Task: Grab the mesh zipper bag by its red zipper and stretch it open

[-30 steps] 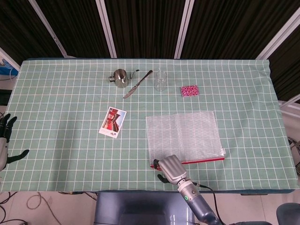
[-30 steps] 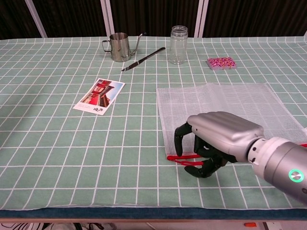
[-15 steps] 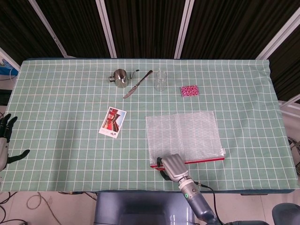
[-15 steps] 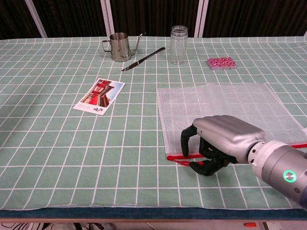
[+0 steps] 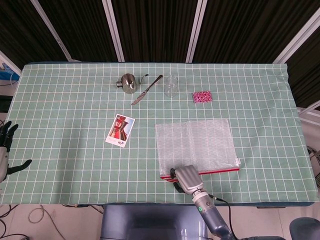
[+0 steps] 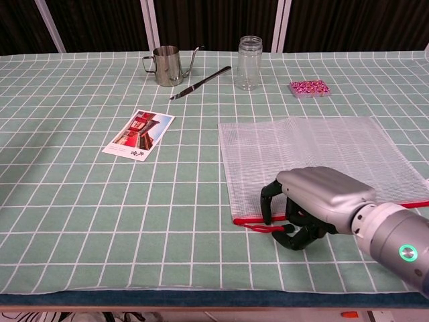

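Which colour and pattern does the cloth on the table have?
Pale green tablecloth with a white grid, clearest in the chest view.

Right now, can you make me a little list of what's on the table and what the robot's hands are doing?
Table: green checked cloth
Bag: clear mesh zipper bag, flat, near the front edge
Zipper: red zipper along the bag's near edge
Right hand: right hand, fingers curled around the zipper's left end; firm grip unclear
Left hand: left hand at the table's far left edge, holding nothing
Back row: steel pitcher, table knife, glass jar, pink sparkly pad
Middle: red picture card
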You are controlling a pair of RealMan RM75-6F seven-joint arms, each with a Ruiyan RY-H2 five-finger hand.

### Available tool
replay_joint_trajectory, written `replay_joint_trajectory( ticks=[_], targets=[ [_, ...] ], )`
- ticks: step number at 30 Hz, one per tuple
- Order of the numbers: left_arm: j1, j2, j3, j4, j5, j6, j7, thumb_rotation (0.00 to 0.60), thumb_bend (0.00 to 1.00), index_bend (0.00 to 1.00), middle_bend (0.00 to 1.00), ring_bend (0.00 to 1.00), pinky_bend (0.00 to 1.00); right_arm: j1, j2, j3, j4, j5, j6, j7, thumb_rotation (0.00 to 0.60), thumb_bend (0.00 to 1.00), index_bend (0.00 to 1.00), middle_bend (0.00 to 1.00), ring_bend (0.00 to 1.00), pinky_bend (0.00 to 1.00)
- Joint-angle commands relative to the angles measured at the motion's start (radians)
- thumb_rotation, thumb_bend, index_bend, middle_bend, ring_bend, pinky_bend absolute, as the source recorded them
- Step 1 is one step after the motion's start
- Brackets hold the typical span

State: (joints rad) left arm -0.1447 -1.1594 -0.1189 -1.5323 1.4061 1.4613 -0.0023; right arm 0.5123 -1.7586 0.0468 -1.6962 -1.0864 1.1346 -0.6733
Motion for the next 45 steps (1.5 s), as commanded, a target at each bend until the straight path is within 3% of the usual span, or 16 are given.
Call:
replay_joint_trajectory(
  ticks=[1, 24, 32, 45],
  targets=[
    [0.0, 0.001, 0.0, 0.0, 0.0, -0.001, -0.001, 0.6, 0.04, 0.0, 0.0, 0.0, 0.0, -0.001, -0.001, -0.001, 0.002, 0.002, 0.001, 0.001, 0.6, 0.47, 0.5, 1.0, 1.0, 0.95],
    [-0.001, 0.002, -0.001, 0.002, 0.0, 0.001, -0.013, 0.6, 0.04, 0.0, 0.0, 0.0, 0.0, -0.011, -0.016, -0.01, 0.037, -0.005, 0.008, 0.034, 0.6, 0.51, 0.6, 1.0, 1.0, 0.95],
    [-0.001, 0.003, -0.001, 0.001, 0.001, 0.0, -0.018, 0.6, 0.04, 0.0, 0.0, 0.0, 0.0, -0.015, -0.013, -0.013, 0.033, -0.017, 0.012, 0.043, 0.6, 0.57, 0.61, 1.0, 1.0, 0.95],
    [-0.002, 0.003, -0.002, -0.002, 0.003, 0.004, -0.005, 0.6, 0.04, 0.0, 0.0, 0.0, 0.0, -0.001, 0.038, 0.035, -0.052, -0.074, 0.046, 0.056, 0.6, 0.61, 0.64, 1.0, 1.0, 0.95]
  ],
)
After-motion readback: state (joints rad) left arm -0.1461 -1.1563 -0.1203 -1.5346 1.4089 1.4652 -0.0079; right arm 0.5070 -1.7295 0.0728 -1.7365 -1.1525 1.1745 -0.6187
